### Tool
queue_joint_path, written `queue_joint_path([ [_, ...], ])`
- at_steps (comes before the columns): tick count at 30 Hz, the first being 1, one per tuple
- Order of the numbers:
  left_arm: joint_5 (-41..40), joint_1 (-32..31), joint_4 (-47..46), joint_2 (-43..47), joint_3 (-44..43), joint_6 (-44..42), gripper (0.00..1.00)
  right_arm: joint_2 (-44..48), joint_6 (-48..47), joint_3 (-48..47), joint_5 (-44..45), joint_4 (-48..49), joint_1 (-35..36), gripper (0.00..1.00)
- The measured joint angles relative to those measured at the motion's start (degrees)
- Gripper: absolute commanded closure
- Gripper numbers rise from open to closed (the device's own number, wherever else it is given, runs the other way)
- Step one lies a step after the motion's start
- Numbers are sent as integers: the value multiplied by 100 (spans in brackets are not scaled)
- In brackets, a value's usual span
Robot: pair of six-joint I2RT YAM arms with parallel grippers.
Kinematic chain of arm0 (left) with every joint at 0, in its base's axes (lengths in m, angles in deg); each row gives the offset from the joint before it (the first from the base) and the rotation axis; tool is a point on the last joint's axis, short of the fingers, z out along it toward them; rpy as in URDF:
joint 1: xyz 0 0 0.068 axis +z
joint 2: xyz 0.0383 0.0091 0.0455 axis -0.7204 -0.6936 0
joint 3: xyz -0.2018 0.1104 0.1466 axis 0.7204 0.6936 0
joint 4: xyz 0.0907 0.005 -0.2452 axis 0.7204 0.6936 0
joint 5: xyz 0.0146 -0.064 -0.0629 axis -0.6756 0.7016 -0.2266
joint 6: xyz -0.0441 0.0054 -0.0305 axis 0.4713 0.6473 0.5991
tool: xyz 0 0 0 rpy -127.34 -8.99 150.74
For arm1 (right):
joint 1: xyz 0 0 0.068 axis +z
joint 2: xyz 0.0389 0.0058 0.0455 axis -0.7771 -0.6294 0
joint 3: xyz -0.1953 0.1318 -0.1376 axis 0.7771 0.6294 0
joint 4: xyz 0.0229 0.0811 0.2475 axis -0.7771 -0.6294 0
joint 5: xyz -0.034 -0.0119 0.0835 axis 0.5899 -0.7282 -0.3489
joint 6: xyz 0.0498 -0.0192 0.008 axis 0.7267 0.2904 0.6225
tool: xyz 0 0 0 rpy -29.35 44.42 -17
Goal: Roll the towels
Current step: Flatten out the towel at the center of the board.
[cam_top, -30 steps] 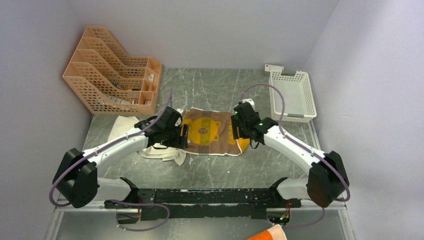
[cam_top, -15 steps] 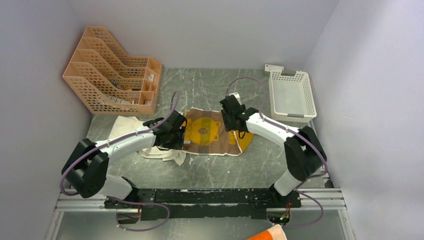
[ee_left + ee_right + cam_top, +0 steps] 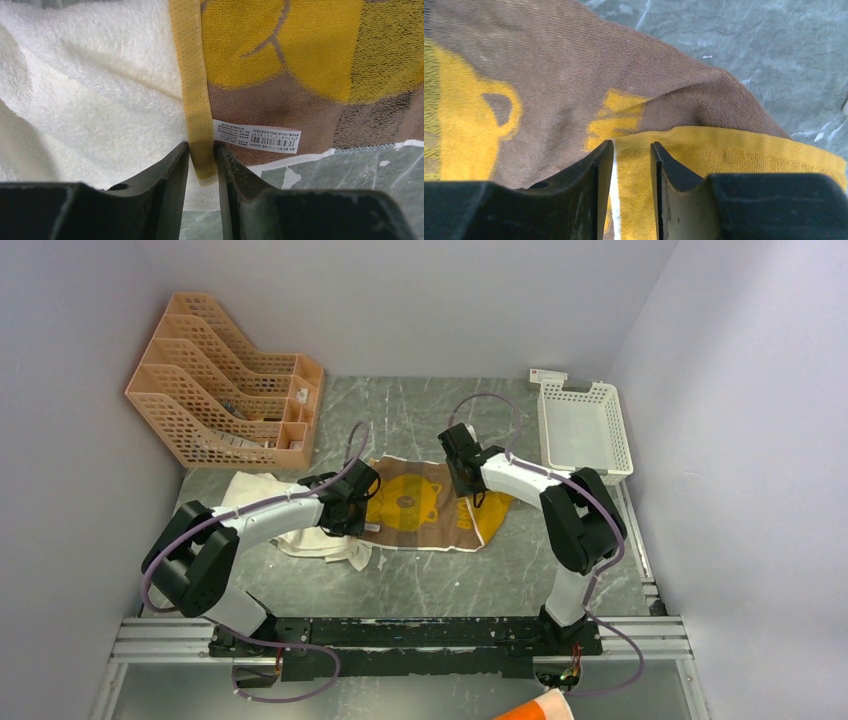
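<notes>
**Towel rolling: edge pick-up on the brown towel, both arms engaged**

Top external view. Brown towel point(image 3: 420, 505) is laid flat near the middle of the table point(image 3: 420, 410), yellow motif upward, one corner folded to show yellow on the right. Cream towel point(image 3: 250, 490) is crumpled just beside it on the left, its edge touching or tucked under the brown one. Both arms are reached forward and bent inward. The left gripper point(image 3: 362, 502) is set at the towel's left edge, the right gripper point(image 3: 462, 480) at its right far side. White basket point(image 3: 583, 430) and orange file rack point(image 3: 225, 380) are noted at the far corners, well apart from the work.

Left wrist view. The left gripper point(image 3: 202, 150) is part open astride the yellow hem point(image 3: 192, 75) of the brown towel, close to the corner, beside the printed label point(image 3: 256, 136). The cream towel lies directly against that hem. The wrist is pitched down onto the cloth.

Right wrist view. The right gripper point(image 3: 632, 150) is lowered astride the folded yellow edge, jaws narrowly apart. Whether the cloth is actually pinched cannot be told. The brown cloth is humped beyond the fingers.

Handling note (judgement). The step is taken to be the securing of two edges before the first turn. Only the brown hem should be gathered, no cream pile with it. Both sides are best lifted level, and the roll started tight and square, so that it is not skewed.
</notes>
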Motion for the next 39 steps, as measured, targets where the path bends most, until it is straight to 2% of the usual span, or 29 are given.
queue_joint_path([
  [5,57,87,2,-2,-70,-52,62,-138,-2,20,-116,15,-205,81],
  [8,90,162,9,35,-138,-87,63,-151,-9,24,-181,35,-313,97],
  [10,120,221,11,105,-188,-109,64,-164,-15,24,-219,57,-356,100],
  [11,131,251,15,144,-221,-129,65,-175,-15,24,-236,70,-358,97],
  [14,199,358,13,251,-323,-184,68,-186,-7,26,-330,70,-358,64],
  [17,269,420,9,295,-385,-212,70,-149,-4,48,-481,133,-356,51],
  [19,313,446,4,299,-398,-221,70,-46,-2,109,-573,162,-356,50],
  [21,367,455,7,299,-398,-232,65,42,-2,131,-645,175,-356,51],
  [26,455,457,15,299,-398,-236,41,76,0,173,-728,286,-343,50],
  [28,463,457,22,306,-398,-234,36,79,0,243,-750,319,-323,49],
  [31,468,455,57,356,-393,-229,36,81,2,350,-785,361,-304,49],
  [36,584,457,46,455,-278,-186,43,81,-2,402,-811,382,-258,49],
  [39,693,457,4,455,-114,-138,48,81,-2,426,-809,433,-225,56],
])
